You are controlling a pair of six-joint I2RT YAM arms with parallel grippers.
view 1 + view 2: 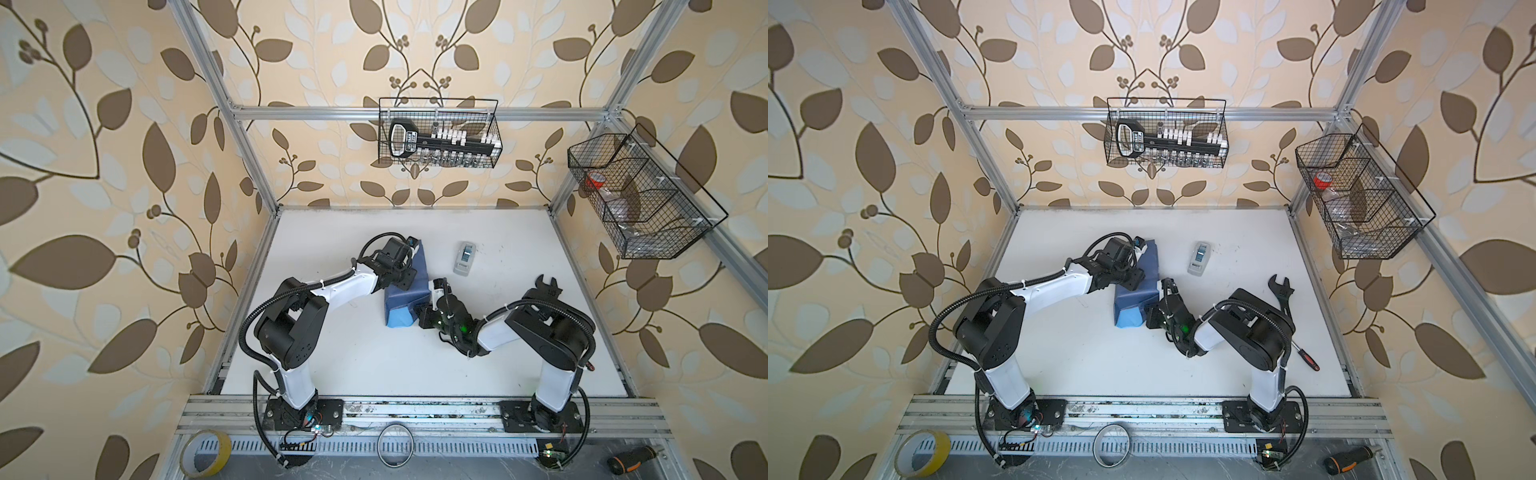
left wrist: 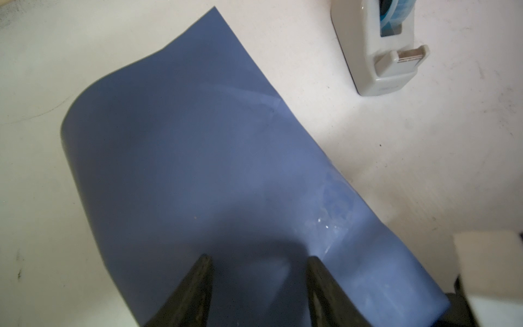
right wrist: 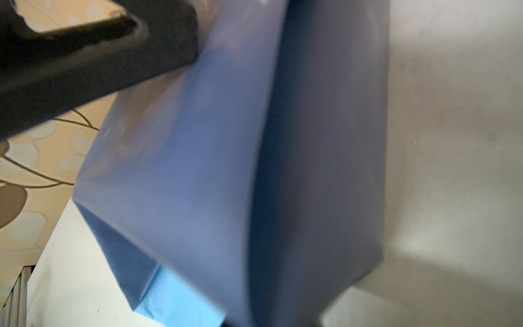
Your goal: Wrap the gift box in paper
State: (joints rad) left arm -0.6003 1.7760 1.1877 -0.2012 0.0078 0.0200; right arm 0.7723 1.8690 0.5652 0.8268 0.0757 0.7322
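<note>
1. The paper (image 1: 405, 299) sits near the middle of the tabletop (image 1: 353, 357), a little toward the left edge. It is folded into a raised, box-shaped bundle with the darker blue side out, and a lighter blue flap shows at its near end.
2. The gift box cannot be seen in any view; the paper covers whatever lies under it.
3. The left gripper (image 1: 405, 279) comes down on the bundle from the left. In the left wrist view its two fingers (image 2: 198, 283) stand apart with their tips on the paper, gripping nothing.
4. The right gripper (image 1: 434, 289) is up against the bundle's right side. Its jaws are hidden by its own body in both top views and cut off in the right wrist view, so their state cannot be told.
5. In both top views the left arm's wrist covers the bundle's far left part.
6. A grey tape dispenser (image 1: 464, 257) stands near the bundle, toward the back right and apart from it.
7. A black wrench (image 1: 547, 286) lies toward the right edge, partly under the right arm, and a red-handled screwdriver (image 1: 1306, 357) lies nearer the front right corner.
8. Two wire baskets (image 1: 440, 133) hang on the frame, one at the back and one on the right.
</note>
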